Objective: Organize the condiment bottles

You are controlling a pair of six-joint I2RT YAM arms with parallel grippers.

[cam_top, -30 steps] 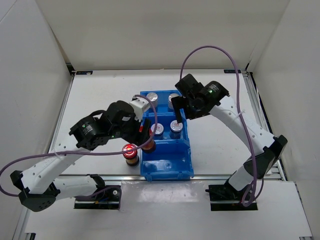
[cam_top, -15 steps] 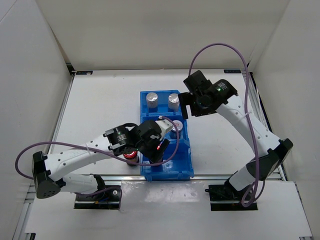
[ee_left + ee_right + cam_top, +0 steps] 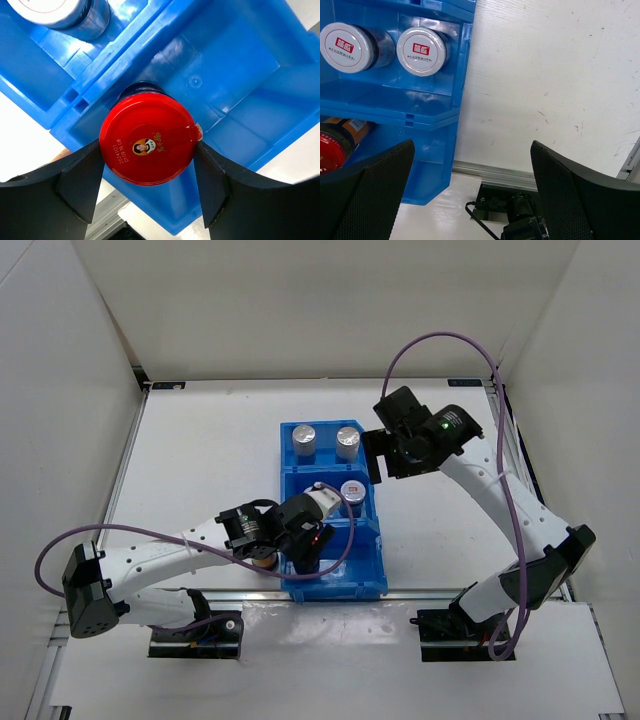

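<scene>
My left gripper [image 3: 305, 548] is shut on a dark red-capped bottle [image 3: 147, 140], held upright in the near compartment of the blue bin [image 3: 360, 580], by its left wall. The fingers [image 3: 80, 180] press both sides of the cap. Another bottle [image 3: 262, 560] stands just outside the bin's left wall, mostly hidden under my left arm. Two silver-capped bottles [image 3: 304, 440] [image 3: 347, 440] stand in the far compartment. Two white-capped bottles with a red mark [image 3: 347, 41] [image 3: 422, 51] stand in the middle compartment. My right gripper [image 3: 385, 455] is open and empty, above the table right of the bin.
White walls enclose the table on the left, back and right. A metal rail [image 3: 450, 592] runs along the near table edge, with the arm bases below it. Purple cables loop off both arms. Bare tabletop [image 3: 545, 75] lies right of the bin.
My left gripper has lowered the red-capped bottle into the near compartment. My right gripper has drawn back to the right, away from the bin.
</scene>
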